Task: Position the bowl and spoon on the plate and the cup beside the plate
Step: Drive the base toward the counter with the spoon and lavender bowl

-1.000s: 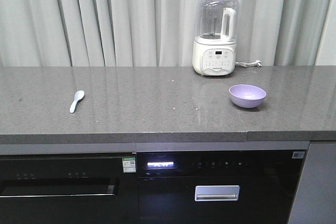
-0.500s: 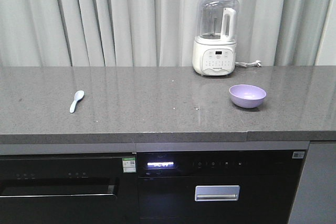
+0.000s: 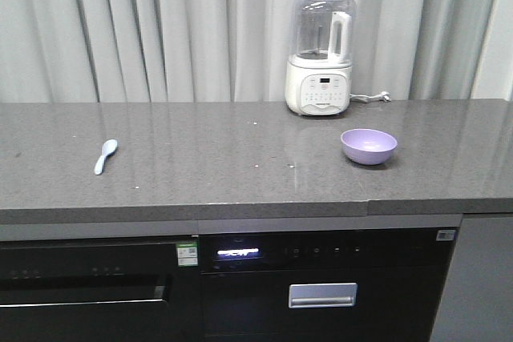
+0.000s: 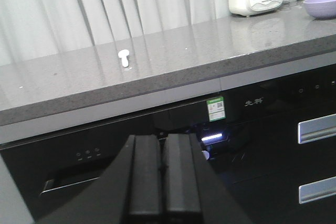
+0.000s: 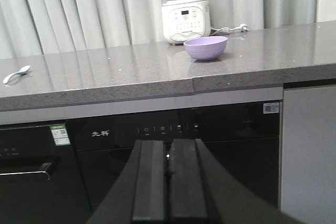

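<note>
I found both arms in front of the counter, above the height of its top. The left gripper (image 4: 161, 145) was clenched, pads pressed together, with nothing between them. The right gripper (image 5: 168, 148) was likewise clenched and empty.

In the front view the spoon (image 3: 105, 155) lay flat at 9 o'clock on the counter, scoop toward the curtains. The bowl (image 3: 369, 146) stood upright at 3 o'clock, well apart from the spoon. A white blender (image 3: 321, 58) stood at 11 o'clock from the bowl, near but not touching it. I saw neither the plate nor the cup in any view.

I judged the task barely begun, with the approach as the step in hand. To do it well I would find the plate first, then keep each wrist clear of the counter lip while advancing. I would release the claws before descending. The right arm suits the bowl, taken by its near rim. The spoon lies thin and flat, so the left must pinch the handle low and squarely.
</note>
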Available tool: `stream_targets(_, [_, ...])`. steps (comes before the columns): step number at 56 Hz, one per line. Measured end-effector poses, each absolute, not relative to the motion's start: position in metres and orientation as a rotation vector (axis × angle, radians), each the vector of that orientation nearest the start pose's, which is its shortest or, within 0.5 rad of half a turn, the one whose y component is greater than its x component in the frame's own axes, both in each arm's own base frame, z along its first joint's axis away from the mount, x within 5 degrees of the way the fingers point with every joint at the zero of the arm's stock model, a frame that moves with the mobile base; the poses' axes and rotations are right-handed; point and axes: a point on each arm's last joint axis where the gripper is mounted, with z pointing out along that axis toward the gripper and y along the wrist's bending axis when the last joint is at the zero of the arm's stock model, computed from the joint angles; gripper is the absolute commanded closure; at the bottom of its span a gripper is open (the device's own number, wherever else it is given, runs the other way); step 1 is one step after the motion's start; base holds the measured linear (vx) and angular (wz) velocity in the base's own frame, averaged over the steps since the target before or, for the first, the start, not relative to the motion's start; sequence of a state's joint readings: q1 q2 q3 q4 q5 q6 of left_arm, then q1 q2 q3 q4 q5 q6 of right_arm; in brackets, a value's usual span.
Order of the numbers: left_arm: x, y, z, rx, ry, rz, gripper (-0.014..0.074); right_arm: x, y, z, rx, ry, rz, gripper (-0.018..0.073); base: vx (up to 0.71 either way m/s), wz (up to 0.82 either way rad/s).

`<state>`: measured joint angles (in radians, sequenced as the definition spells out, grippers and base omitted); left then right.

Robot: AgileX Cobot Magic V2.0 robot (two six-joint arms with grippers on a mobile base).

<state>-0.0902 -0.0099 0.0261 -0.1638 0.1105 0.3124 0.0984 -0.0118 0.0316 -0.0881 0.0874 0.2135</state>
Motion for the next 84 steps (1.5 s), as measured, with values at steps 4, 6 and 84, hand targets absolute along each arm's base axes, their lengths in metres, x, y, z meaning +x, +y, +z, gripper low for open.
stream_targets(4, [0.0563, -0.0067, 0.1950, 0.206, 1.596, 0.032, 0.0594, 0.0566, 0.0049, 0.1952, 0.028, 1.593, 0.169, 0.0560, 0.06, -0.23])
stream_targets(6, [0.0563, -0.0067, 0.1950, 0.206, 1.596, 0.032, 0.0594, 0.0566, 0.0049, 0.1952, 0.028, 1.593, 0.169, 0.0560, 0.07, -0.29])
stream_targets(84, [0.0563, -0.0067, 0.1950, 0.206, 1.596, 0.032, 0.0594, 0.0566, 0.0049, 0.1952, 0.028, 1.593, 0.169, 0.0560, 0.23, 0.07])
